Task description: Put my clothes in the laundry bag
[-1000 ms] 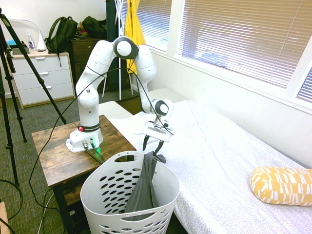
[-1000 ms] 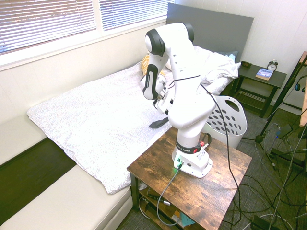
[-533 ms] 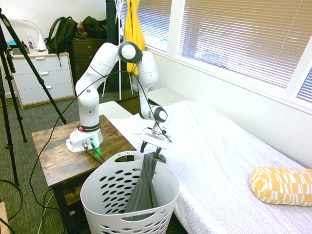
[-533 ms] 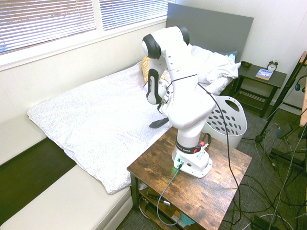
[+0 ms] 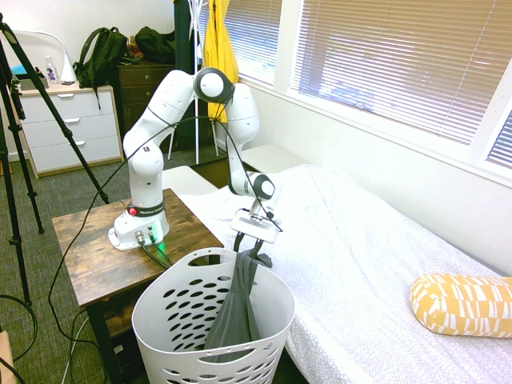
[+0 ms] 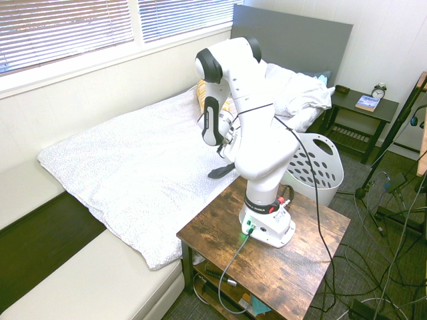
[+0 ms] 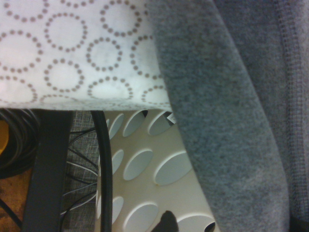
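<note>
**First exterior view: garment half in the basket, gripper at its upper end**

First exterior view shows the grey garment (image 5: 237,308) draped over the rim of the white laundry basket (image 5: 172,320), most of it hanging down inside, its upper end lying on the edge of the bed (image 5: 360,264) at about 1 o'clock from the basket. The gripper (image 5: 252,245) points down at a slant right over that upper end, at the basket's rim. Its fingers stand part way apart around the fabric's top; whether they already pinch the cloth cannot be told. The wrist view is filled with grey knit (image 7: 231,106) beside the dotted bedsheet (image 7: 72,53) and the basket's oval holes (image 7: 145,164).

The step in hand looks like taking hold of the part left outside. The next move would call for a firm pinch on that end, a lift clear of the rim, and a carry toward 7 o'clock over the basket's opening before letting go, so the whole garment drops inside.
</note>
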